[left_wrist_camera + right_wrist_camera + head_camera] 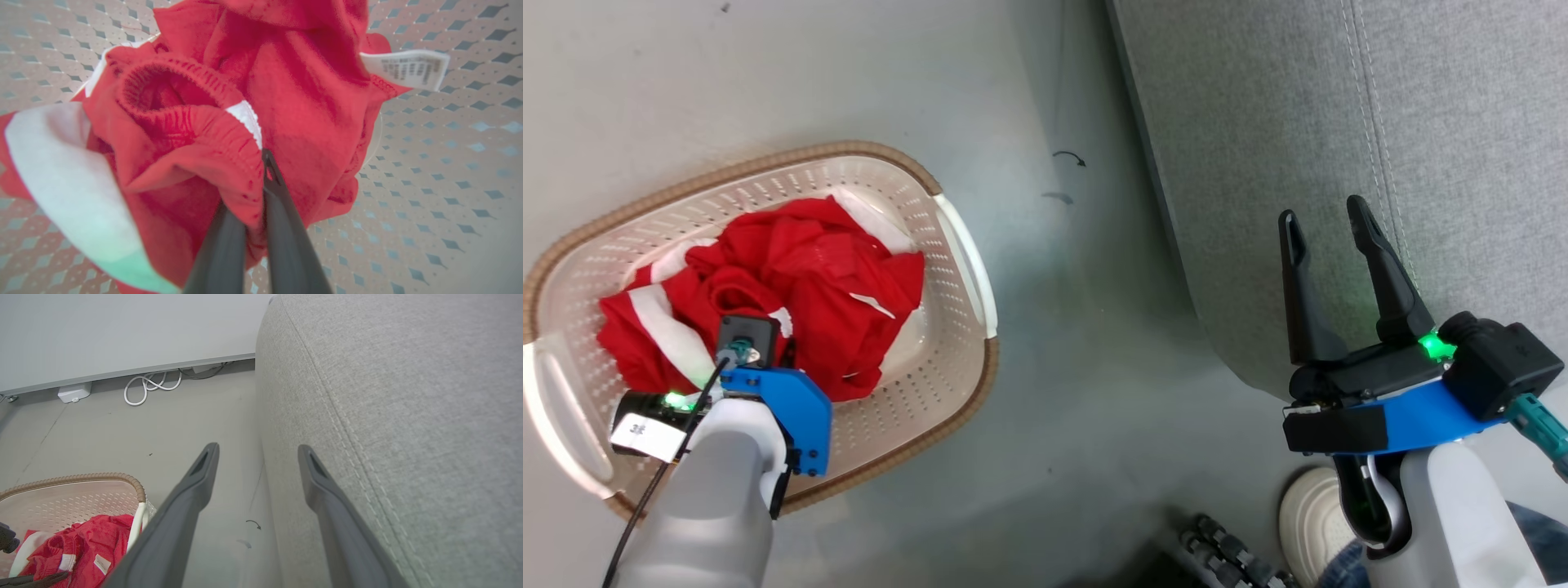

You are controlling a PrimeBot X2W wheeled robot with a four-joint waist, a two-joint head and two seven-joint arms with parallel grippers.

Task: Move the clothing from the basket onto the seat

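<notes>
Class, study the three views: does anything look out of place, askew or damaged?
Nothing looks damaged or spilled. The red clothing lies crumpled in the basket, and a loose white cable sprawls on the floor.

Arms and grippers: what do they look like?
The left gripper and right gripper: two long dark tapered fingers each, black base, green light. A blue bracket joins each to a pale grey forearm. A black cable runs along the left forearm; a teal plug sits at the right wrist.
</notes>
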